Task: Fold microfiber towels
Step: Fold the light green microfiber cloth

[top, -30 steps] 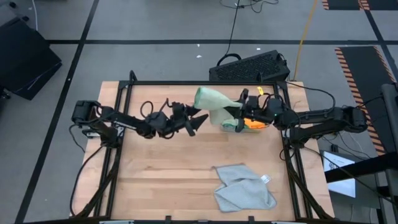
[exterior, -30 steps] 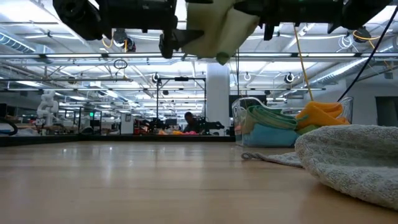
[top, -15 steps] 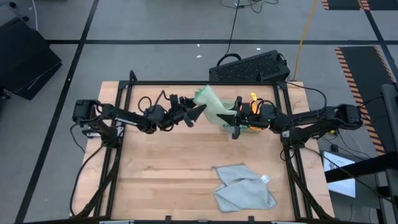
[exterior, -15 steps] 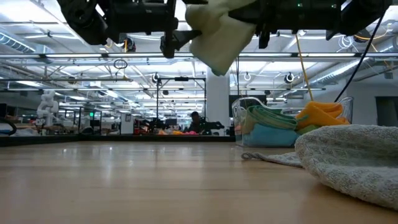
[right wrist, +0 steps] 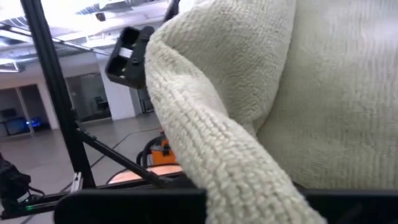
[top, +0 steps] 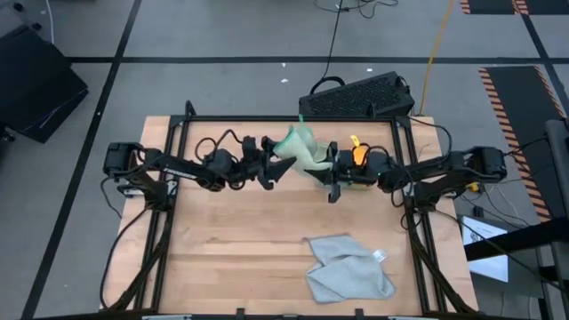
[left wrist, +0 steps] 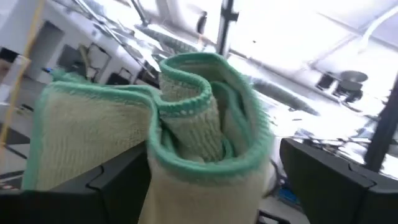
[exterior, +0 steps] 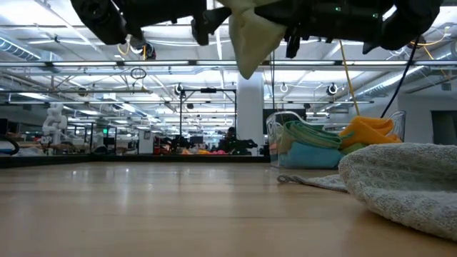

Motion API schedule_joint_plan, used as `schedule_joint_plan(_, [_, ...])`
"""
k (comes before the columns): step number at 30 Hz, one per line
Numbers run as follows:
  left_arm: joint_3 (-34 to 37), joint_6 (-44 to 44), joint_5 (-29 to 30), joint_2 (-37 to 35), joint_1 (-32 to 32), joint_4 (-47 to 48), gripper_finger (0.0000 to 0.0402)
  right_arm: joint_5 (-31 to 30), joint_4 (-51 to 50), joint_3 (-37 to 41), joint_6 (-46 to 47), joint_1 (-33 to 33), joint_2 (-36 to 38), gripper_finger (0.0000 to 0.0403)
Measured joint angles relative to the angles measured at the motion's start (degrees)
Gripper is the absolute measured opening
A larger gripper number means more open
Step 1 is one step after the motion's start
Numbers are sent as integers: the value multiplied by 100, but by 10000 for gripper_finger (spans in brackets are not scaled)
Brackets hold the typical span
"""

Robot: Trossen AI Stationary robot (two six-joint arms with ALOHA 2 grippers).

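A pale sage green towel [top: 298,147] with a green hem hangs bunched in the air over the far middle of the table, between my two grippers. My right gripper [top: 330,175] is shut on it from the right side. My left gripper [top: 273,169] stands open at the towel's left, with the rolled hem [left wrist: 205,134] between its two dark fingers [left wrist: 115,183]. In the low view the towel [exterior: 250,36] dangles well clear of the tabletop. A light grey towel [top: 348,267] lies crumpled on the near right of the table. My left gripper is open around the towel's bunched hem edge [left wrist: 186,106]; whether its fingers touch the cloth, I cannot tell. My right gripper is shut on the towel, coming level from the table's right. The cloth [right wrist: 280,93] drapes over its fingers and hides the place of contact. The towel hangs slack below, lifted clear.
A clear tray [exterior: 280,120] with green, blue and orange cloths [exterior: 368,132] stands at the far right, just behind my right gripper. The grey towel [exterior: 407,178] bulks large on the near right. A black case [top: 356,93] lies beyond the far edge. Bare wood on the near left.
My right gripper has gone toward the table's left and somewhat down, carrying the sage towel. The towel, spread out between tray and centre before, now bunches closer together. My left gripper has risen and tipped upward, staying open.
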State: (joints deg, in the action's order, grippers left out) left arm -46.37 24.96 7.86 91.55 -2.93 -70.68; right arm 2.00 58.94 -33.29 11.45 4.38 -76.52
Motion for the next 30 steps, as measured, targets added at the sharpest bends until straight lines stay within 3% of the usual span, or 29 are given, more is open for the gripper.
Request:
schedule_joint_plan(5, [-76, -113, -203, 1, 12, 84, 276, 118, 360, -1, 32, 0, -176, 6])
schedule_joint_plan(11, [-77, -531, -233, 2, 12, 232, 122, 115, 418, -3, 33, 0, -196, 13])
schedule_joint_plan(15, [-75, -758, -462, -16, 12, 240, 23, 104, -13, -7, 133, 0, -64, 62])
schedule_joint_plan(19, [-44, -785, -836, -146, -54, 669, 30, 109, -1379, -12, 163, 0, 447, 149])
schedule_joint_plan(26, [-18, -1038, -995, -805, -119, 2896, 17, 4, -4197, -7, 461, 0, 1799, 287])
schedule_joint_plan(30, [-13, -1203, -1439, -1072, 77, 3387, 18, -38, -4483, -1, 314, 7, 2219, 342])
